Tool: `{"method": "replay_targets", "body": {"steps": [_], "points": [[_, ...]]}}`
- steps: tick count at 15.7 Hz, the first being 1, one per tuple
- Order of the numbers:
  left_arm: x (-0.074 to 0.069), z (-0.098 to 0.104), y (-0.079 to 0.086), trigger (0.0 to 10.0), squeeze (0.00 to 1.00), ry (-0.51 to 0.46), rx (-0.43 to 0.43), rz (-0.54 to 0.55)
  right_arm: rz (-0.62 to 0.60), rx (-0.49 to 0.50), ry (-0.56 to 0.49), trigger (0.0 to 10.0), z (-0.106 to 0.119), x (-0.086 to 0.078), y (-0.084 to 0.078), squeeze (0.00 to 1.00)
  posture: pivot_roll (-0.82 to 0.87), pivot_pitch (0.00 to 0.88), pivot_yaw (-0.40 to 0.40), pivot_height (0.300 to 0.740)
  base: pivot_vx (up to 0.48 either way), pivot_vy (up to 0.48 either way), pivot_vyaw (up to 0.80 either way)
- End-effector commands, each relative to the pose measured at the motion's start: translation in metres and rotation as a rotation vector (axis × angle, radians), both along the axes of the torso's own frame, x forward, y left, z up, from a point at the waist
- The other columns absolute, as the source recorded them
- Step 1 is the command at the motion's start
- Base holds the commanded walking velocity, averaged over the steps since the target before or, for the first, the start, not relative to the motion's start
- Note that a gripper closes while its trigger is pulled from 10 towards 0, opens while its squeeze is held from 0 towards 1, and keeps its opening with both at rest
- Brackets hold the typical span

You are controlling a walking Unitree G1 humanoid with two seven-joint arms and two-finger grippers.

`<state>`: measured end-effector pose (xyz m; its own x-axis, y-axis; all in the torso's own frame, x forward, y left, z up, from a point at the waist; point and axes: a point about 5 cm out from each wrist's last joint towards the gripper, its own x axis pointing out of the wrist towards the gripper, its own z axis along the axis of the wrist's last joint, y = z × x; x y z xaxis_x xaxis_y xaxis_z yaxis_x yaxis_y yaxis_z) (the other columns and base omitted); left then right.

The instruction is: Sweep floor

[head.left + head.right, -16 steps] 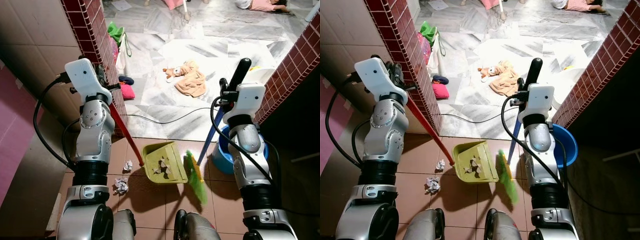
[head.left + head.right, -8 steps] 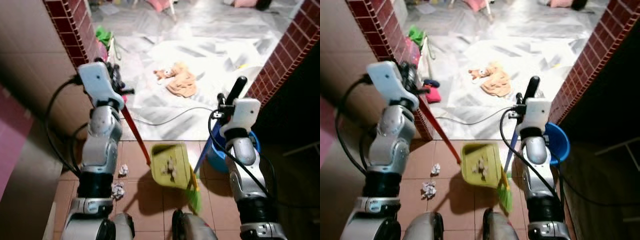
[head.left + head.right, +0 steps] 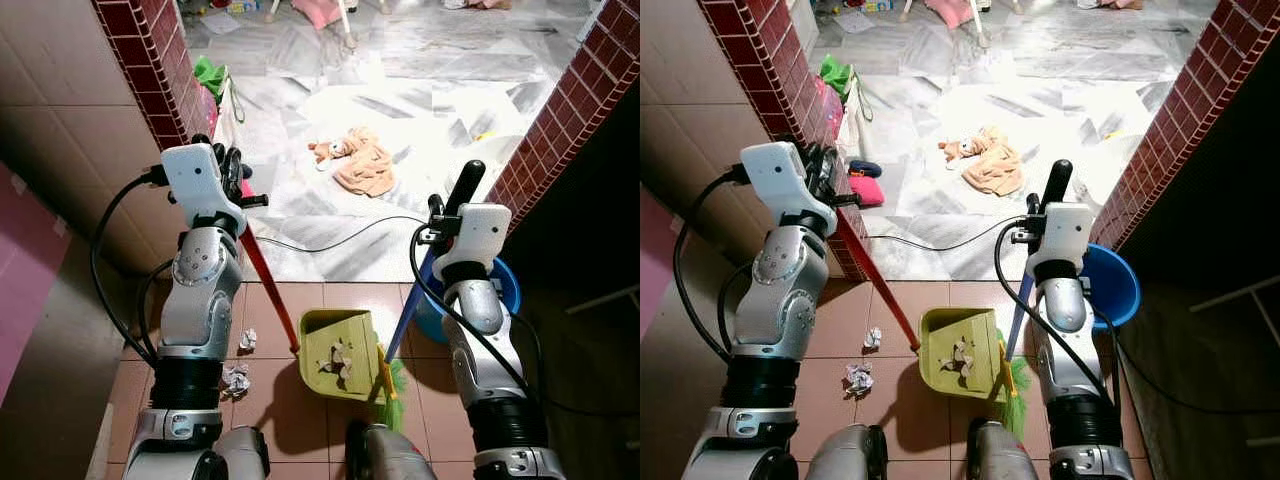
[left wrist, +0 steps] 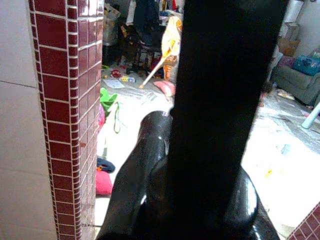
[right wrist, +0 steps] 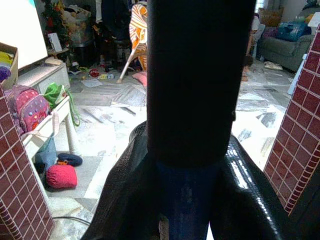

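- The left hand is raised beside the red brick wall and is closed around the top of the dustpan's red handle.
- That handle slopes down from the hand to the green dustpan, which rests on the brown floor tiles just in front of the robot's feet.
- Crumpled paper scraps lie inside the dustpan.
- The right hand holds the blue handle of the broom, its fingers wrapped around the dark grip at the top.
- The broom's green bristles touch the floor at the dustpan's right edge.
- Two more paper balls lie on the tiles to the left of the dustpan, near the left arm.
- A blue bucket stands just behind the right arm.
- Farther off, on the marble floor, lie a tan cloth with a soft toy and a black cable.
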<state>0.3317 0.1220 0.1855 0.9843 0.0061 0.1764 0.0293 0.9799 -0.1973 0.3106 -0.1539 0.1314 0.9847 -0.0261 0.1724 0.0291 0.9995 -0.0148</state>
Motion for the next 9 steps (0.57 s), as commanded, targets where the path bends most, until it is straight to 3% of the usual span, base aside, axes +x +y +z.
{"method": "replay_targets", "body": {"steps": [1,4,9], "points": [[-0.0003,0.0198,-0.0045,10.0,0.00,-0.072,-0.015,-0.027,0.015,0.015,-0.018,10.0,0.0069,0.0039,0.0047,0.00,-0.05,0.065,0.035,0.740,0.000,0.000,0.00],[0.0004,0.0209,-0.0038,10.0,0.00,-0.069,-0.027,-0.025,0.010,0.020,-0.018,10.0,0.0078,0.0063,0.0034,0.00,-0.05,0.073,0.033,0.740,0.000,0.000,0.00],[-0.0002,0.0199,-0.0039,10.0,0.00,-0.062,-0.031,-0.019,0.021,0.025,-0.016,10.0,0.0082,0.0077,0.0057,0.00,-0.05,0.075,0.025,0.740,-0.299,0.000,-0.44]]}}
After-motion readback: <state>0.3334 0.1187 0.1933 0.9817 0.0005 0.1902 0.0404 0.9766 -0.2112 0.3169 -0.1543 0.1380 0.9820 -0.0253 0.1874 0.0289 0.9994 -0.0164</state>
